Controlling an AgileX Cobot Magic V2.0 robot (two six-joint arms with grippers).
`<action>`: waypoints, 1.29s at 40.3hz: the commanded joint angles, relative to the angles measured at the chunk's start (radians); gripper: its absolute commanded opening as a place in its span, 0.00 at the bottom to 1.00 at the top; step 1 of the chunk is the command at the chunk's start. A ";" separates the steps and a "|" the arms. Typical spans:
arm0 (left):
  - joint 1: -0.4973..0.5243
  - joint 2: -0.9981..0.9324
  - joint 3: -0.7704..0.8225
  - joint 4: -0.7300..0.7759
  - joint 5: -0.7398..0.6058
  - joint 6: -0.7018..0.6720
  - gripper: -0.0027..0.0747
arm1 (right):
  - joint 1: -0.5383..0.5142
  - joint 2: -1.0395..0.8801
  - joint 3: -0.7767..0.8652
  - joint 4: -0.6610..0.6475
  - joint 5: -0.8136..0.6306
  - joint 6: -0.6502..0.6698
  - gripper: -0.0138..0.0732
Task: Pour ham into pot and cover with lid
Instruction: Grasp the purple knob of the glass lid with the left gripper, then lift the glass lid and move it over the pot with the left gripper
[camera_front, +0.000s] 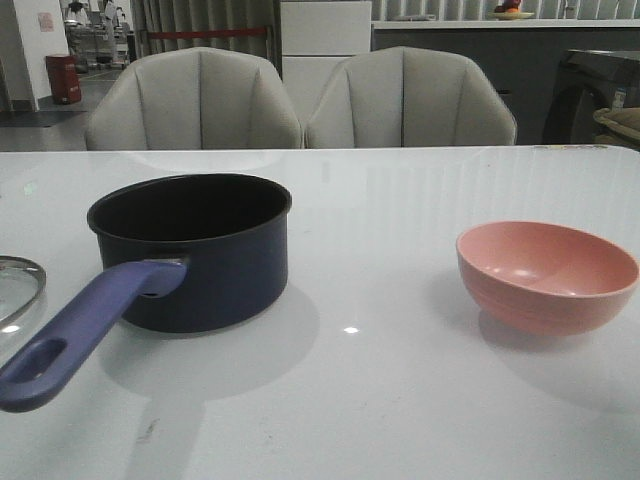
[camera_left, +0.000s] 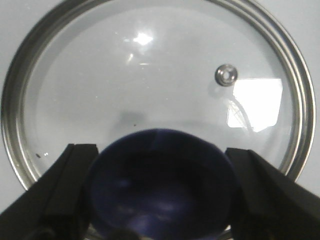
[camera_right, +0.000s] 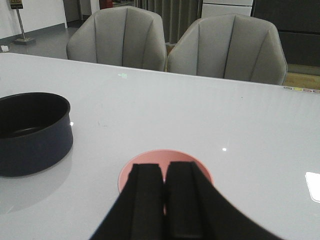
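Note:
The dark navy pot (camera_front: 190, 250) stands left of centre on the white table, its purple-blue handle (camera_front: 80, 335) pointing toward me; the right wrist view also has the pot (camera_right: 30, 135). Only an edge of the glass lid (camera_front: 20, 285) shows at the far left, flat on the table. My left gripper (camera_left: 160, 155) straddles the knob (camera_left: 160, 190) of the lid (camera_left: 150, 75), both fingers against its sides with no gap showing. My right gripper (camera_right: 164, 170) is shut and empty above the pink bowl (camera_right: 165, 155), which sits at the right (camera_front: 545, 275). No ham shows.
Two grey chairs (camera_front: 190, 100) (camera_front: 410, 95) stand behind the table's far edge. The lid has a small metal vent hole (camera_left: 226, 75). Neither arm appears in the front view.

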 joint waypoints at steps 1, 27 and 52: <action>0.002 -0.080 -0.053 -0.008 0.016 -0.003 0.18 | 0.001 0.008 -0.025 0.004 -0.072 -0.007 0.33; -0.028 -0.199 -0.285 -0.007 0.161 -0.003 0.18 | 0.001 0.008 -0.025 0.004 -0.074 -0.007 0.33; -0.391 -0.138 -0.428 -0.005 0.173 -0.019 0.18 | 0.003 0.008 -0.025 0.004 -0.075 -0.007 0.33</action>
